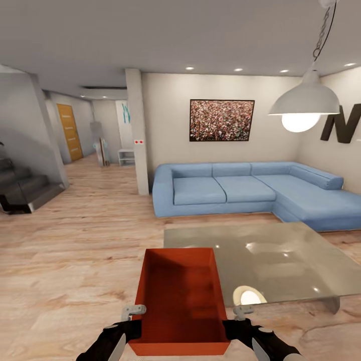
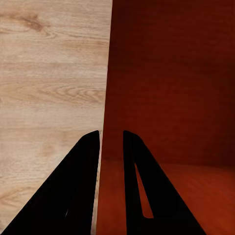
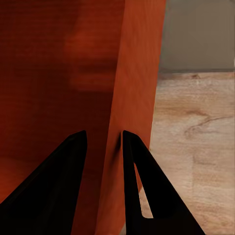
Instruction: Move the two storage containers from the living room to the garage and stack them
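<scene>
We are pinching the bin [image 1: 183, 296] walls with left gripper [image 1: 131, 321] and right gripper [image 1: 239, 321]; turning could be clipping the glass table [image 1: 281, 250], loosening the thin-wall grips

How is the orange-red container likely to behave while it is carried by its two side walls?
The storage container looks stiff: its walls stay straight with the left gripper and right gripper each pinching one. Empty and topless, it is probably light. Thin-wall grips might slip or tilt.
</scene>
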You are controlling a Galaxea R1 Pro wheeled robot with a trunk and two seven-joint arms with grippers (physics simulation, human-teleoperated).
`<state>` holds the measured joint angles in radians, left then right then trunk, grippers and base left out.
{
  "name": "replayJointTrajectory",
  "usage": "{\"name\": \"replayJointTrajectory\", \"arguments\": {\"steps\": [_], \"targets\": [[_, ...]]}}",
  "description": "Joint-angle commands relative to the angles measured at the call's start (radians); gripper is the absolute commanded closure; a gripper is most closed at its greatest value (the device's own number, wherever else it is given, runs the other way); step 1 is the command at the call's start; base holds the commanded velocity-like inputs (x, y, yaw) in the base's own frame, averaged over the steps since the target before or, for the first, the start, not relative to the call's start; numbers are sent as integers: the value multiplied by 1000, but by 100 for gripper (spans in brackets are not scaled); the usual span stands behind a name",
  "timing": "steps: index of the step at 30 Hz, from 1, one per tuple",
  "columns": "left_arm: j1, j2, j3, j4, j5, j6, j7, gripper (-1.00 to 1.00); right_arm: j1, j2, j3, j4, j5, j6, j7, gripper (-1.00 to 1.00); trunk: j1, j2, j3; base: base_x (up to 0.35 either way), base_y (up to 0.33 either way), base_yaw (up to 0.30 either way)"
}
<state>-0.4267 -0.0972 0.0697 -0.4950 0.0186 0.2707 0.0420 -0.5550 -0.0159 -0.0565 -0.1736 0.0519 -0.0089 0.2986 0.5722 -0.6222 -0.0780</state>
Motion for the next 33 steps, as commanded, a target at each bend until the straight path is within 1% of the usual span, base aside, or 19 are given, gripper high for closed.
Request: {"name": "replayJointTrajectory", "arguments": {"steps": [1,14,33], "targets": [[-1,7,10,-5,-23,7,15,100,0,-1,9,3,17,0,4,100,0,-2,-2,0,0,298],[-1,7,13,-5,-23,7,13,100,0,-1,9,3,17,0,4,100,0,-2,-2,13,7,298],[-1,8,12,-5,-23,8,13,100,0,-1,9,3,17,0,4,100,0,-2,-2,252,164,298]]}}
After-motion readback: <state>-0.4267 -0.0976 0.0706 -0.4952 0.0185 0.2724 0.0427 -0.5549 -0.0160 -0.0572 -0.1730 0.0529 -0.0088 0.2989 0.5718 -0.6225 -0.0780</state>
